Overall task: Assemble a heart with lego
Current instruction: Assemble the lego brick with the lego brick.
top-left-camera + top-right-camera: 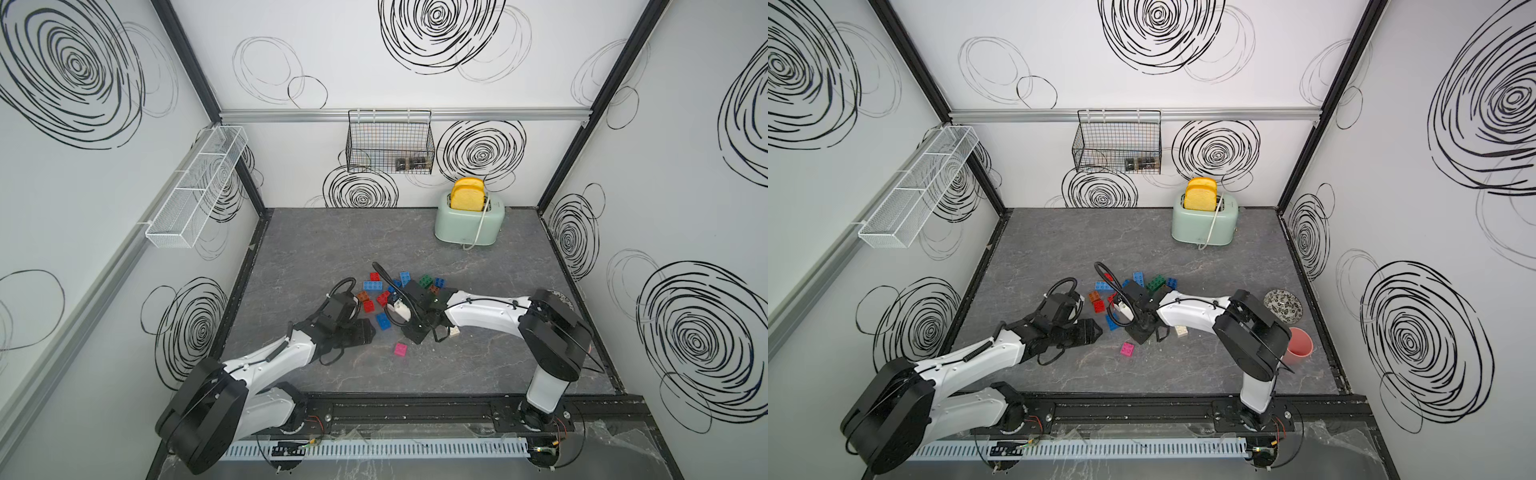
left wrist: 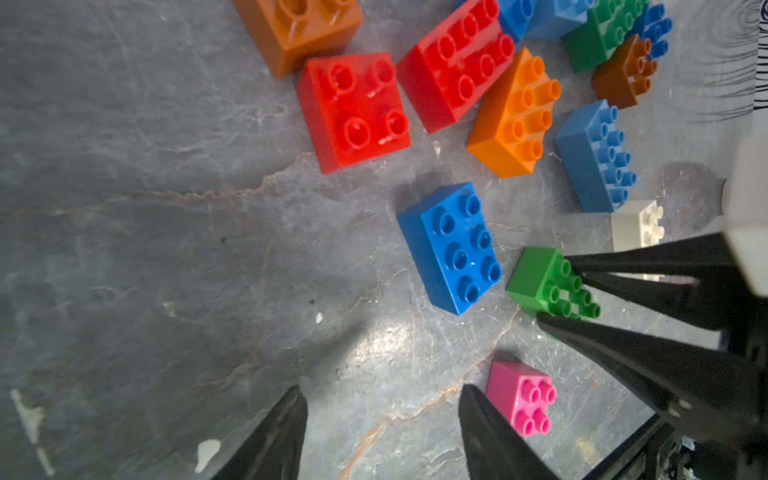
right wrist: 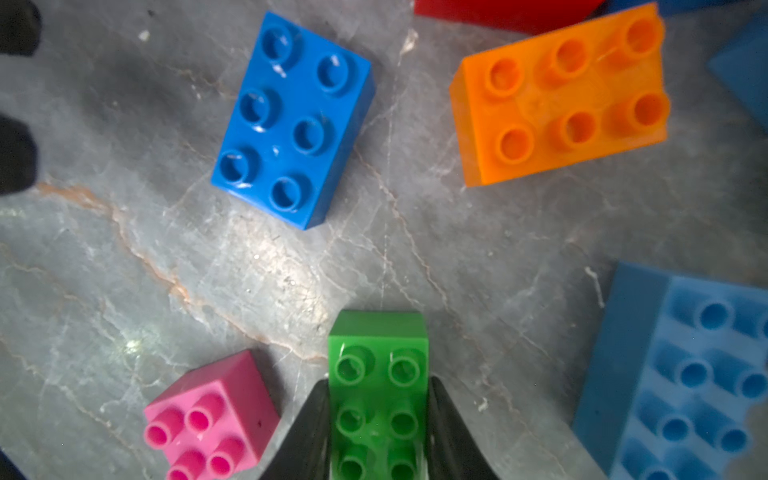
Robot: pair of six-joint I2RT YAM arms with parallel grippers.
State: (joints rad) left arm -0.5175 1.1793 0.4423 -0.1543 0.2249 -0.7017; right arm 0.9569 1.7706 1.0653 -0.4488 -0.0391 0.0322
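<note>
The right gripper (image 3: 378,384) is pinched onto a green brick (image 3: 378,353), one finger flat against each long flank, studs facing up. Whether that brick rests on the grey table (image 3: 104,270) or sits just clear of it, I cannot tell. The left gripper (image 2: 380,395) hangs with its fingers spread and nothing between them, over a bare patch of table. A pink brick (image 2: 521,397) lies just beside one of its fingers. The pink brick is near the green one but not touching it.

A blue six-stud brick (image 3: 291,120) lies studs up, apart from both. An orange brick (image 3: 561,95) lies beyond it, and a large light-blue brick (image 3: 681,374) lies off to the side. In the left wrist view a square red brick (image 2: 353,112) and a longer red brick (image 2: 457,62) lie just beside each other. A white brick (image 2: 636,224) shows partly behind the right gripper's fingers.

In both top views the bricks cluster mid-table between the two arms. A mint toaster (image 1: 469,222) holding yellow bread stands well apart at the back
</note>
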